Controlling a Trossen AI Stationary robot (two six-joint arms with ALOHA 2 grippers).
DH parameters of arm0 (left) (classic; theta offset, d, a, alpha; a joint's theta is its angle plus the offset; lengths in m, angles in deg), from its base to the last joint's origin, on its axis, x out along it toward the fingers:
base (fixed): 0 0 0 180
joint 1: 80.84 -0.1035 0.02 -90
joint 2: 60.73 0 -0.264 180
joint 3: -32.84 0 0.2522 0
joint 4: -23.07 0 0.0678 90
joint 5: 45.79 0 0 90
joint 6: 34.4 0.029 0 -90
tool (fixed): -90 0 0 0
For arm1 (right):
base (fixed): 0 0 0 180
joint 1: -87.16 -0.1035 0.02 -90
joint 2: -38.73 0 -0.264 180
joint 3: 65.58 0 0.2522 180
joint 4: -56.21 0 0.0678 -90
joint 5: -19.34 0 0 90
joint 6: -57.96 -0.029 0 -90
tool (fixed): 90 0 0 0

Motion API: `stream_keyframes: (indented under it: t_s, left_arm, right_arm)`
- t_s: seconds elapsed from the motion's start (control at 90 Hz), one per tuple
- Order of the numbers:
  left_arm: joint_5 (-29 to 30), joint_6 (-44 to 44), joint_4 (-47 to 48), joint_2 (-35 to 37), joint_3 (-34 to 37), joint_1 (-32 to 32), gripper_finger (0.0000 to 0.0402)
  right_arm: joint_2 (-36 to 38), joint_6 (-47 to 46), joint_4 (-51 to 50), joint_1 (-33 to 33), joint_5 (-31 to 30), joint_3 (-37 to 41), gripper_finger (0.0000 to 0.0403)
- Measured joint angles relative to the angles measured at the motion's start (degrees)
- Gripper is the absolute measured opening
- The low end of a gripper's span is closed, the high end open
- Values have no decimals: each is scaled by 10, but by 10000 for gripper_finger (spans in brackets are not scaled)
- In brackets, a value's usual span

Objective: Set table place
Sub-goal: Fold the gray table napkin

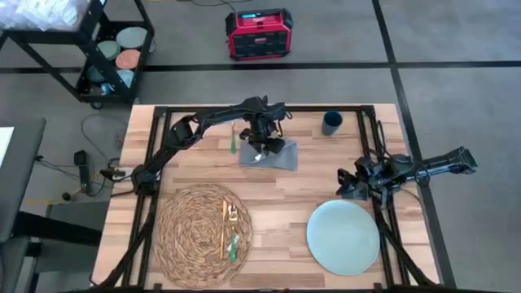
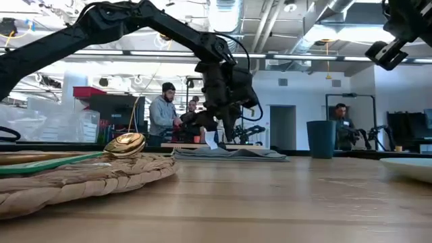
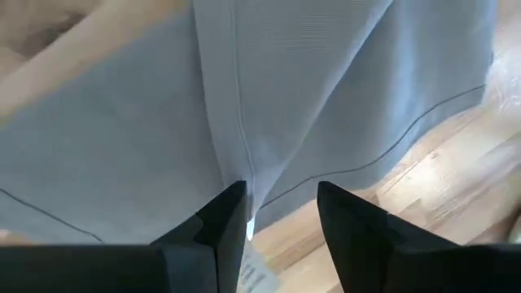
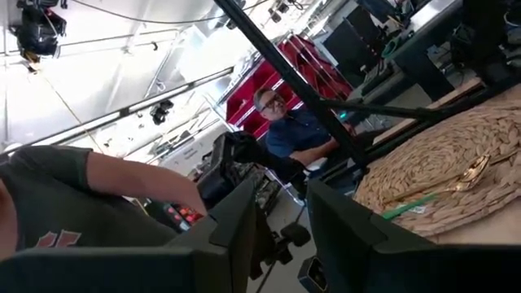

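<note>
The left gripper [image 3: 281, 213] hovers with fingers parted over the grey napkin [image 1: 271, 154]; soft, limp cloth, best pinched at 1 hemmed edge; right gripper [image 1: 348, 182] waits, unclenched.

The right gripper [image 4: 281, 220] shows two dark fingers with a narrow gap between them. Beyond them lies the woven placemat [image 4: 431, 159] on the table [image 4: 496, 232], with a gold spoon [image 4: 472, 172] and a green-handled piece [image 4: 407, 207] on it. A person [image 4: 293, 130] sits farther back, and another person's arm [image 4: 122, 183] is close by.
</note>
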Motion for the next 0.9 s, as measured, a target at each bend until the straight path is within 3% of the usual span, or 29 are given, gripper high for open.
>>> stream_keyframes:
  t_s: [0.211,0.478,0.667,0.9]
  left_arm:
    - [19,1,-28,0,0,-1,137]
    - [51,-33,30,0,0,-24,137]
    - [-10,-27,15,0,0,-16,137]
    - [-11,-27,-17,0,0,-12,137]
  right_arm:
    - [0,0,-30,0,0,0,102]
    - [0,-6,-39,0,0,0,102]
    - [0,-6,-41,0,0,0,102]
    - [0,-7,-41,0,0,0,102]
